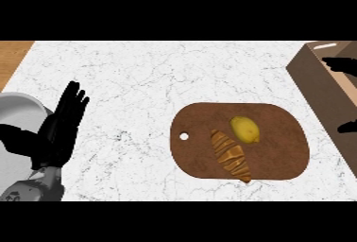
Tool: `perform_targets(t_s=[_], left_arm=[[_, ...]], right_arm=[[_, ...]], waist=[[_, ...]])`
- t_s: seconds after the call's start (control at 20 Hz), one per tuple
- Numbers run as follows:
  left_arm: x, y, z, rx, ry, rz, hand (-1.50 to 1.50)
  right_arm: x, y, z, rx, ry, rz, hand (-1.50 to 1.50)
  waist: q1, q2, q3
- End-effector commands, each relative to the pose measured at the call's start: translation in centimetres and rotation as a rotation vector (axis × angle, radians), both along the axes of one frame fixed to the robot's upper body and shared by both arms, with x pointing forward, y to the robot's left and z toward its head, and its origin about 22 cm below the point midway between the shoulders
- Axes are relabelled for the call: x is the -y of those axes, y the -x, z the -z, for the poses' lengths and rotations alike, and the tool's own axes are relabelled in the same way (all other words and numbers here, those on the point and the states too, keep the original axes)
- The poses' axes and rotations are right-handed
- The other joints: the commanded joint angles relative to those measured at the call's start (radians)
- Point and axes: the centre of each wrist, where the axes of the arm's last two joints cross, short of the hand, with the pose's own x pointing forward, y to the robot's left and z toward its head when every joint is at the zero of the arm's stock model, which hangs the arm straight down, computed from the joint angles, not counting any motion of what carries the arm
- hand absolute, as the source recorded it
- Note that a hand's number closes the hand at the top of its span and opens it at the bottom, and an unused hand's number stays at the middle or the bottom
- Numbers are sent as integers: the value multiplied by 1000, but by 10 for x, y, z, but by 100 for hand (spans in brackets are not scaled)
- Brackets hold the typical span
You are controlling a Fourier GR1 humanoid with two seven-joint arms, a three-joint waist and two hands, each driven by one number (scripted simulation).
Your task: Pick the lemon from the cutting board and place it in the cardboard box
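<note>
Head view showed the lemon (245,129) on the cutting board (279,160), close beside a croissant (231,155). The left hand (59,127) rested left of the board, fingers straight. Only dark bits of the right hand (343,65) showed; its fingers couldn't be judged.

A kitchen: white marble counter (160,75) carrying a brown wooden cutting board (279,156) with a lemon (245,129) and a pastry (231,155) on it

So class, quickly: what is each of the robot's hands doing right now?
Left hand: open, fingers straight and up, resting at the view's left, holding nothing.
Right hand: cannot be told; only dark shapes show by the brown cardboard box.
</note>
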Motion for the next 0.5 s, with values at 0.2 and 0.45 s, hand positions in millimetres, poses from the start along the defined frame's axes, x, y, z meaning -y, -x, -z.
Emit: perform_targets(t_s=[0.2, 0.45], left_arm=[[-3, 1, 12, -8, -2, -31, 0], [8, -5, -1, 4, 2, -22, 0]], right_arm=[[-55, -9, -36, -160, 34, -144, -150], [-87, -17, -47, -174, 6, -163, -150]], waist=[[-23, -4, 0], [-14, -2, 1]])
